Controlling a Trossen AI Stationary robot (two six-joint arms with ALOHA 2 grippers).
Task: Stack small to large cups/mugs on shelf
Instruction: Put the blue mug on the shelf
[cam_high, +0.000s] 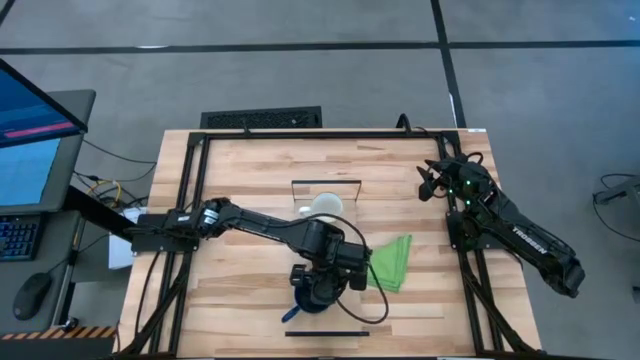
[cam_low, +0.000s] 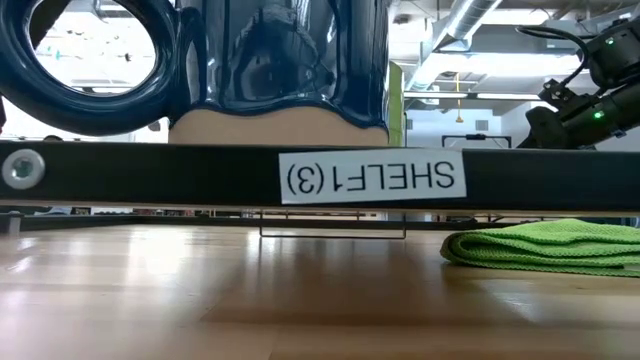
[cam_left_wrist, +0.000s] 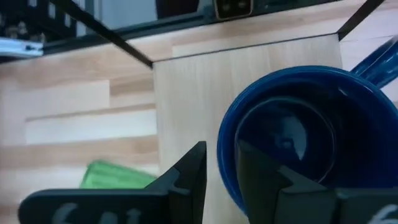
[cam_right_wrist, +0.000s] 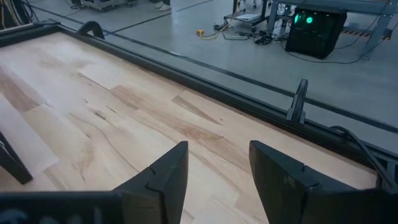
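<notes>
The dark blue mug stands upright on the pale shelf plank near the table's near edge. In the low view its unglazed base sits above the shelf's black front rail, with the handle to one side. My left gripper is over the mug and part open about its rim. A white mug stands by a thin black frame farther back. The light green mug's edge shows behind the dark blue mug in the low view. My right gripper is open and empty at the table's far right. My left gripper has its fingers on either side of the dark blue mug's wall at the rim, on the side away from the handle. One finger is inside the mug and the other finger is outside. The fingers come from above, pointing down. The mug stands upright on the shelf.
A folded green cloth lies on the tabletop just right of the mug and shows in the low view. A black frame runs around the table's edges. Bare wood lies at the far left and near right.
</notes>
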